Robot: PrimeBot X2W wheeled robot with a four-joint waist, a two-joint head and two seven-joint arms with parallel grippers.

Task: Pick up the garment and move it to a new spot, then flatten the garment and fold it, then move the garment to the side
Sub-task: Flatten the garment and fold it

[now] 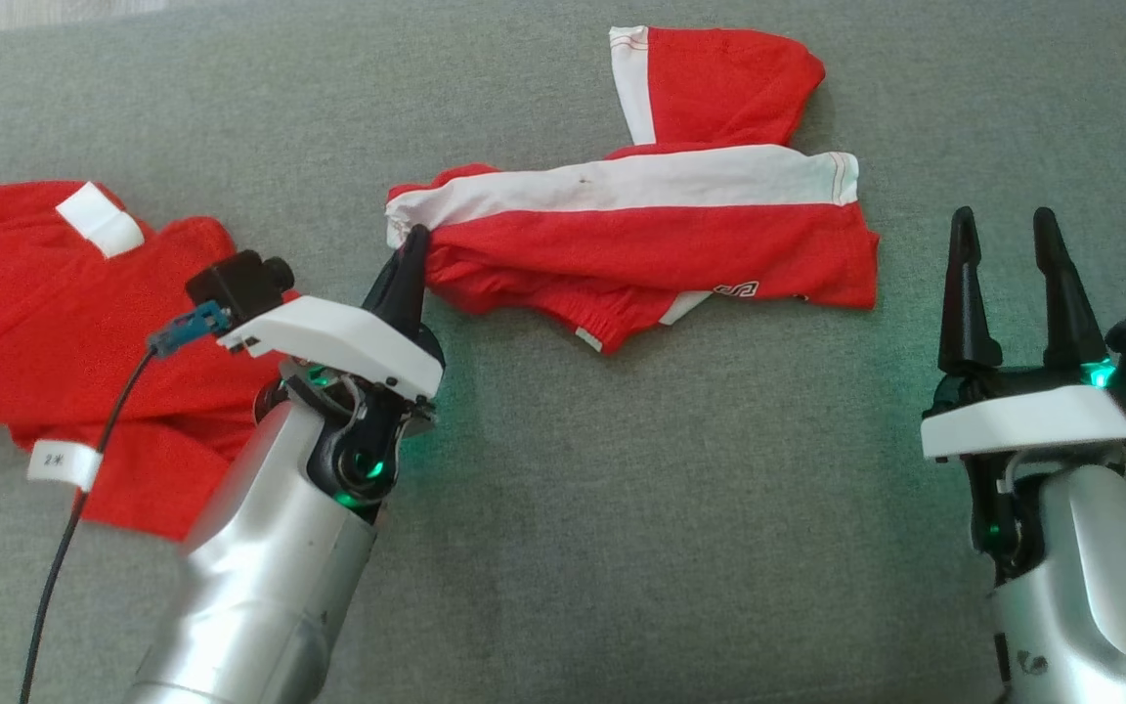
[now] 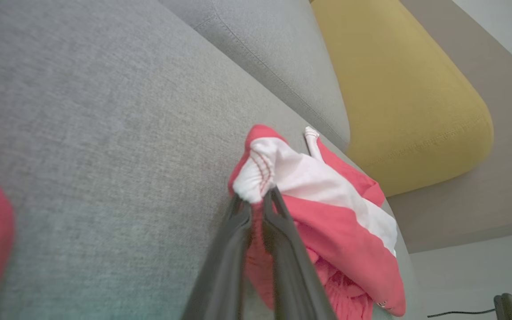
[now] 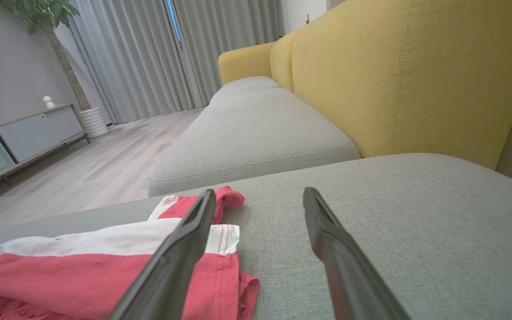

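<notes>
Red garment (image 1: 641, 244) corner pinched by left hand (image 1: 415, 237); right hand (image 1: 1003, 223) hovers spread, empty.

Red, white-banded garment (image 1: 651, 249) — plain grey cushion (image 1: 622, 508), mustard-yellow backrest (image 3: 416, 71), second garment (image 1: 25, 323) red with white tags

The left gripper (image 1: 413, 242) angles forward and to the right from its silver forearm (image 1: 270, 577). Its 2 dark fingers are pressed together on the edge of the garment (image 1: 641, 235) (a white hem bunches at the tips in the left wrist view). The right gripper (image 1: 1004, 223) sits at the lower right, its 2 fingers pointing up and spread with a gap between them.
</notes>
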